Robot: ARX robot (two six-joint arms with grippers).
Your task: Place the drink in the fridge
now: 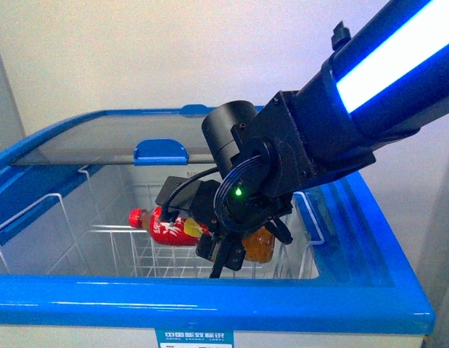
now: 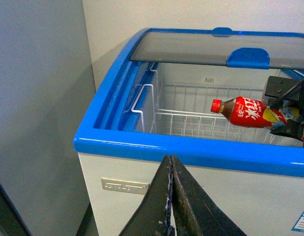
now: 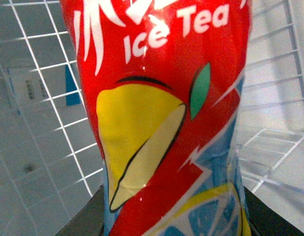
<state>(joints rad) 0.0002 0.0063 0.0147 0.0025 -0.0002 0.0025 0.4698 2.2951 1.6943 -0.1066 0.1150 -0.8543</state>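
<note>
**Item: drink** [image 1: 173, 228], clear bottle, amber liquid, red cap, red label.
- Hidden or cut off: in the front view the base end sits behind the right gripper [image 1: 225, 246] and its wrist. Only the cap, neck, part of the label and a patch of amber liquid show. In the left wrist view the drink [image 2: 247, 112] loses its base end behind the same gripper [image 2: 289, 123]. In the right wrist view the drink [image 3: 161, 118] fills the frame. Cap and base are both cut off, leaving the label with "Ice Tea" and a yellow lemon picture.
- Axis and heading: lying on its side, long axis across the fridge, roughly level. The cap points to the robot's left.
- Location: inside the open part of the fridge [image 1: 209, 297], below the blue rim, over the white wire basket [image 1: 137, 246]. Whether it touches the wires cannot be told.

**Item: right gripper.** Clamped on the labelled lower body of the drink. Dark fingers [image 3: 83, 223] show on either side of it.

**Item: left gripper** [image 2: 170, 196]. Fingers pressed together with nothing between them, outside the fridge [image 2: 191, 150], before its white front wall.

**Item: fridge fittings.** Glass lid [image 1: 115, 138] with blue handle [image 1: 160, 151] covers the rear part. A front sticker [image 1: 189, 338] is cut off by the frame edge, its print too small to read.

**Item: grey cabinet** [image 2: 39, 98]. Beside the fridge, only partly in frame.
</note>
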